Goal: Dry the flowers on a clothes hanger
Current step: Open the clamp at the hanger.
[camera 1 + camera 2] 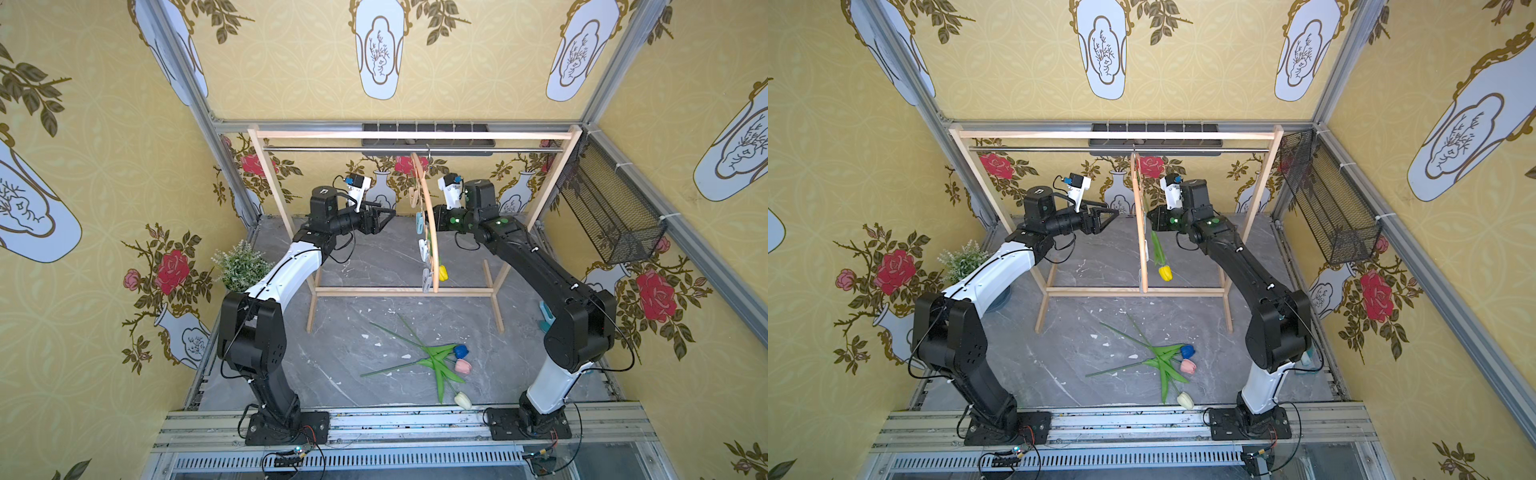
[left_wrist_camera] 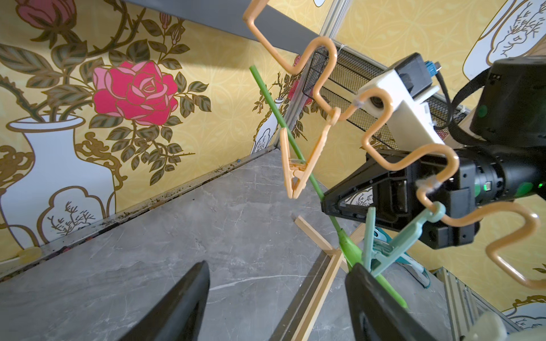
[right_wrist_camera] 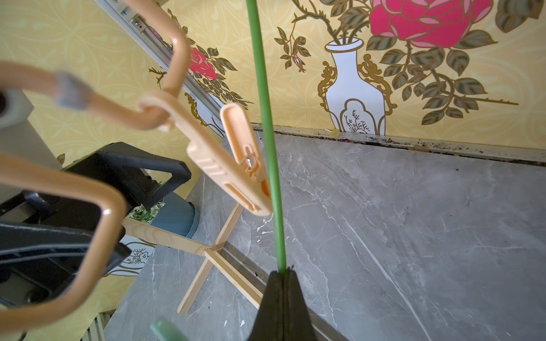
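The clothes hanger (image 1: 431,232) (image 1: 1143,249) hangs edge-on from the rack's metal rod. Its wavy lower bar (image 2: 381,118) carries clips. A yellow flower (image 1: 443,272) (image 1: 1165,273) hangs head down beside it. A peach clip (image 2: 298,168) (image 3: 236,165) hangs beside its green stem (image 2: 266,94) (image 3: 266,118). My right gripper (image 3: 283,270) (image 1: 1150,216) is shut on that stem below the clip. My left gripper (image 2: 277,283) (image 1: 384,218) stands open on the other side of the hanger, holding nothing. Blue (image 1: 461,351), pink (image 1: 462,365) and white (image 1: 462,400) flowers lie on the floor.
The wooden rack frame (image 1: 411,135) spans the back, its foot bars on the grey floor. A potted bushy plant (image 1: 241,266) stands left, behind my left arm. A black wire basket (image 1: 611,208) hangs on the right wall. A teal clip (image 2: 384,251) hangs close to my left finger.
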`<move>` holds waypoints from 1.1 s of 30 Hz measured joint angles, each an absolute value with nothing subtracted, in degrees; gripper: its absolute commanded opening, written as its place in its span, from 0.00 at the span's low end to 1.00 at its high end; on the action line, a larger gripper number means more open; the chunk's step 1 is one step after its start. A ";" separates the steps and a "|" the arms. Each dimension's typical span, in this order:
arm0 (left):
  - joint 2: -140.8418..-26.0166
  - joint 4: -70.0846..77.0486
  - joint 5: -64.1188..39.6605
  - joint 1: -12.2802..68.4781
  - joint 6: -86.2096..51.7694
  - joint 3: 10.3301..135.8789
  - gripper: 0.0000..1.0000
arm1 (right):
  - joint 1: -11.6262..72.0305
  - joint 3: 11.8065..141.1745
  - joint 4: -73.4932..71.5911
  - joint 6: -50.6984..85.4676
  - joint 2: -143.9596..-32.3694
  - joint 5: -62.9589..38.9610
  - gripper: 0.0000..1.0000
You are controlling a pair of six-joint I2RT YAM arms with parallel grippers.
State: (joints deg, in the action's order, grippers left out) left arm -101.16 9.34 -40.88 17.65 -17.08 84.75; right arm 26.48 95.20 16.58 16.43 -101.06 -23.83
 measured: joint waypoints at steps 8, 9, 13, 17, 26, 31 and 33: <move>-102.91 9.37 -40.91 19.35 -15.77 87.83 0.79 | 26.70 95.59 18.13 15.81 -101.08 -22.35 0.00; -102.98 9.43 -40.93 19.59 -15.44 88.01 0.79 | 26.61 95.02 18.15 15.84 -100.60 -21.63 0.00; -103.79 9.63 -40.88 20.34 -14.81 88.40 0.80 | 26.06 93.14 19.22 16.34 -97.91 -18.04 0.00; -104.57 9.39 -40.47 20.67 -14.55 89.06 0.80 | 26.35 94.32 20.05 16.40 -97.62 -15.81 0.00; -104.64 9.63 -40.49 20.95 -14.02 90.04 0.80 | 29.21 97.21 21.30 13.13 -99.59 -15.92 0.00; -104.66 8.97 -40.45 20.95 -13.43 90.06 0.80 | 29.04 97.21 21.30 12.51 -99.63 -15.86 0.00; -104.73 8.86 -40.45 20.97 -13.26 90.06 0.80 | 29.02 96.90 21.23 12.38 -99.46 -15.84 0.00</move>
